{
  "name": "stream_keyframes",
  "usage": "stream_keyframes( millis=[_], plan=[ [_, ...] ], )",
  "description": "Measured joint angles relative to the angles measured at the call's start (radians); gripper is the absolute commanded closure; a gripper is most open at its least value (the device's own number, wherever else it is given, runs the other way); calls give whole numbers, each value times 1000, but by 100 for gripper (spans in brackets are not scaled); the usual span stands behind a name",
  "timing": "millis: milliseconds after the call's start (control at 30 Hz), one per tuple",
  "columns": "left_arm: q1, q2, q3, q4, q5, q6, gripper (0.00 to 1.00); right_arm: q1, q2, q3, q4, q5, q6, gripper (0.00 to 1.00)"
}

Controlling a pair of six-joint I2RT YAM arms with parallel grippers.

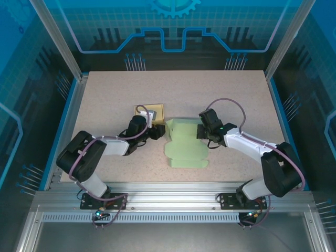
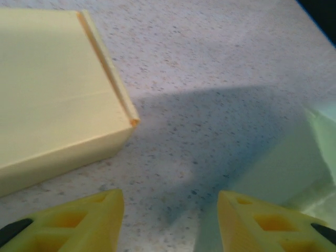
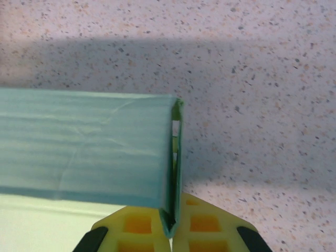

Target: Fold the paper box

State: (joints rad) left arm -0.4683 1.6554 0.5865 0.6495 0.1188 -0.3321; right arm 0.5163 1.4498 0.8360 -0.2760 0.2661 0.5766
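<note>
The paper box, pale green and only partly folded, lies around the middle of the worktop, a little closer to the near edge than to the far one. Most of it is flat. Its far portion is raised into a wall on the side facing the far edge.

The right claw is at that raised part. In the right wrist view the right claw is pressed together on the paper box, pinching the end of the upright green wall between its yellow fingers.

The left claw sits just beside the paper box's left side. In the left wrist view the left claw is spread, with bare speckled worktop in the gap. The paper box lies by its right-hand finger.

A yellow box rests flat just beyond the left claw, toward the far edge. It is near the paper box but apart from it. The left wrist view shows its corner.
</note>
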Motion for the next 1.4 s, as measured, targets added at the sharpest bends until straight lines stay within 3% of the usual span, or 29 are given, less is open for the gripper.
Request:
stream_keyframes(
  millis=[300, 700, 767, 833, 900, 1400],
  plan=[
    [-11, 50, -28, 163, 122, -20, 48, 0, 28, 19, 9, -13, 0, 100],
    [-46, 39, -42, 141, 140, 25, 47, 0, 35, 23, 15, -13, -9, 100],
    [-46, 36, -48, 140, 140, 27, 52, 0, 35, 23, 16, -13, -12, 100],
    [-46, 31, -56, 127, 139, 37, 67, 0, 35, 23, 18, -14, -16, 100],
    [-45, 22, -59, 106, 140, 54, 73, 0, 36, 23, 23, -15, -19, 100],
    [-32, 29, 14, -2, 145, 218, 68, 8, 39, 8, 92, -46, -130, 100]
  ],
)
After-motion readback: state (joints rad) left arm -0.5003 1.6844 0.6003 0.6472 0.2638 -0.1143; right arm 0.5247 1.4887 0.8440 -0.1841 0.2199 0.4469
